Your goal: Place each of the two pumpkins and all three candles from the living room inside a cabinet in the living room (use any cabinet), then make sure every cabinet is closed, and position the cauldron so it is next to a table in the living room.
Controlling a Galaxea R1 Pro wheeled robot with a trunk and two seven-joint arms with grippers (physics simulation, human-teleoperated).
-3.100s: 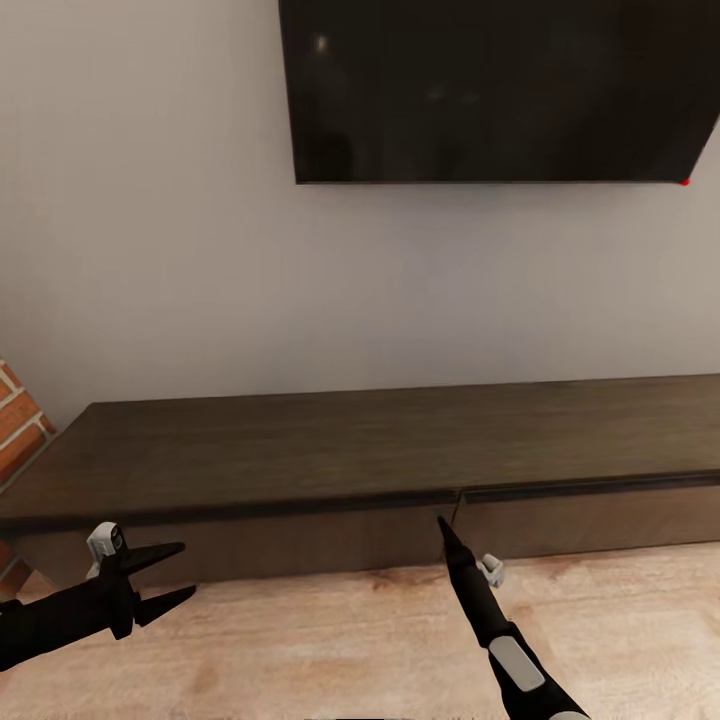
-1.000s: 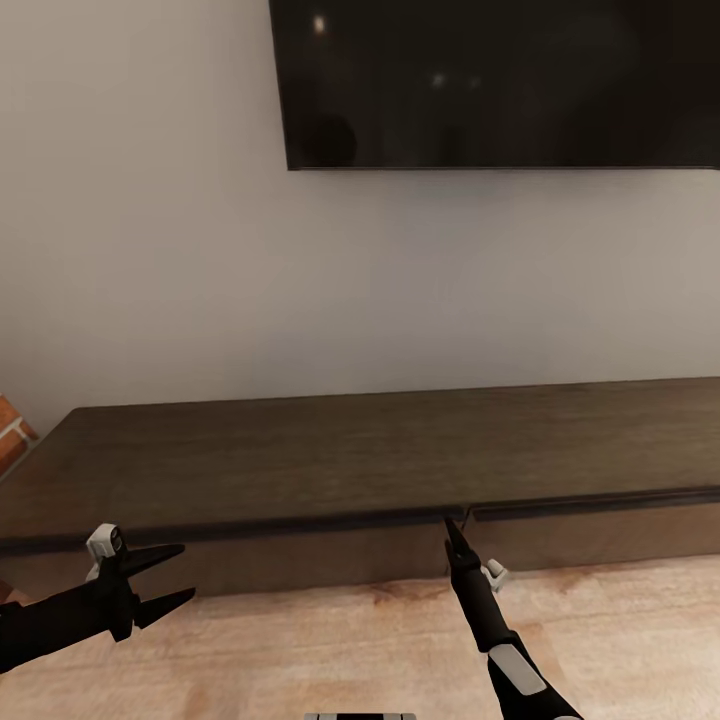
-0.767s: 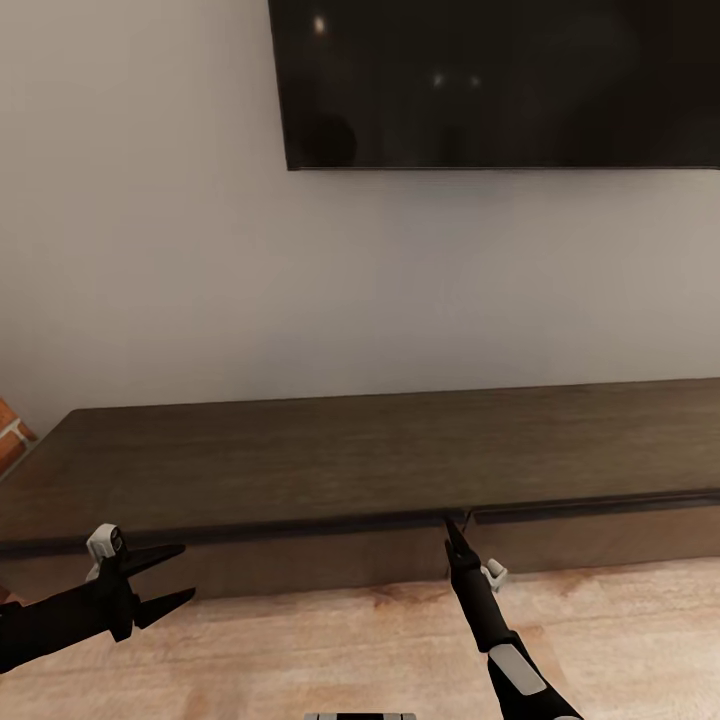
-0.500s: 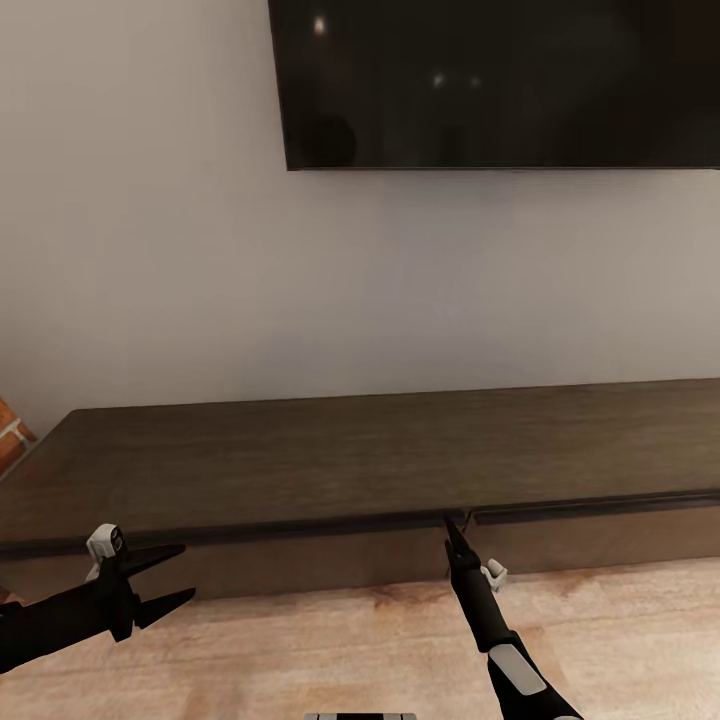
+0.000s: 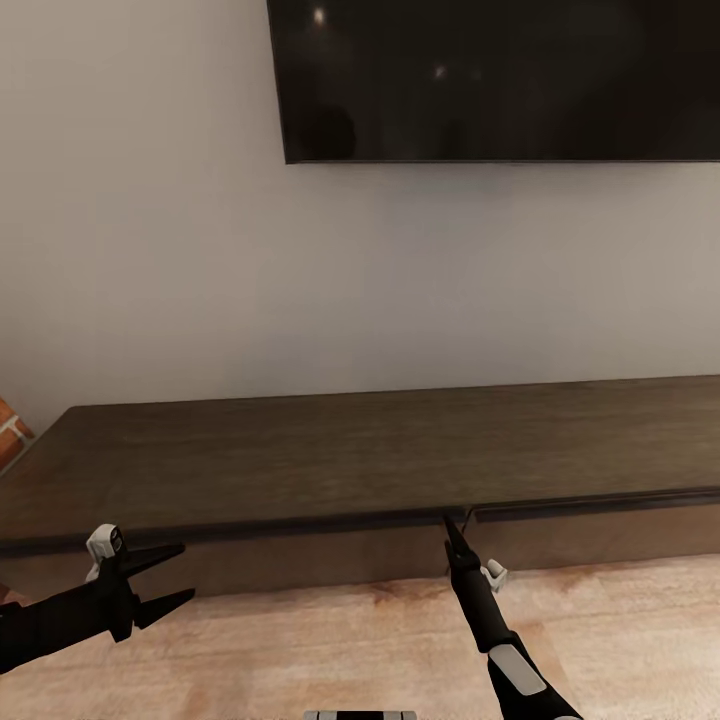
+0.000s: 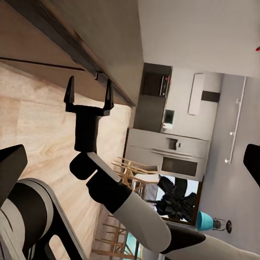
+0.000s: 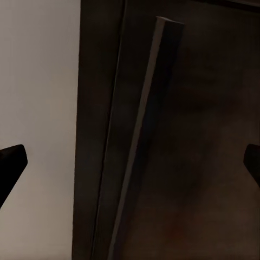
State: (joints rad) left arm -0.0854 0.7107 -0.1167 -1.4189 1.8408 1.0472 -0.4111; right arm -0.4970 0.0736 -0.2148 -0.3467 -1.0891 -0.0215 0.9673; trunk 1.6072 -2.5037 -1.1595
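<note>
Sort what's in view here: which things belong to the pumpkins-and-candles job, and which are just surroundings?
Job: cabinet, drawers shut; right gripper, open at the drawer's top edge; left gripper, open and empty.

Surroundings: television, wall, wood floor, brick fireplace.

cabinet (image 5: 380, 455): along wall (image 5: 150, 250), across the head view, on floor (image 5: 350, 640)
TV (image 5: 500, 80): on wall, above cabinet's centre-right
brick (image 5: 10, 430): far left, beside cabinet end
left gripper (image 5: 168, 578): low left, in front of cabinet
right gripper (image 5: 449, 527): centre, tips at the drawer-front seam
</note>
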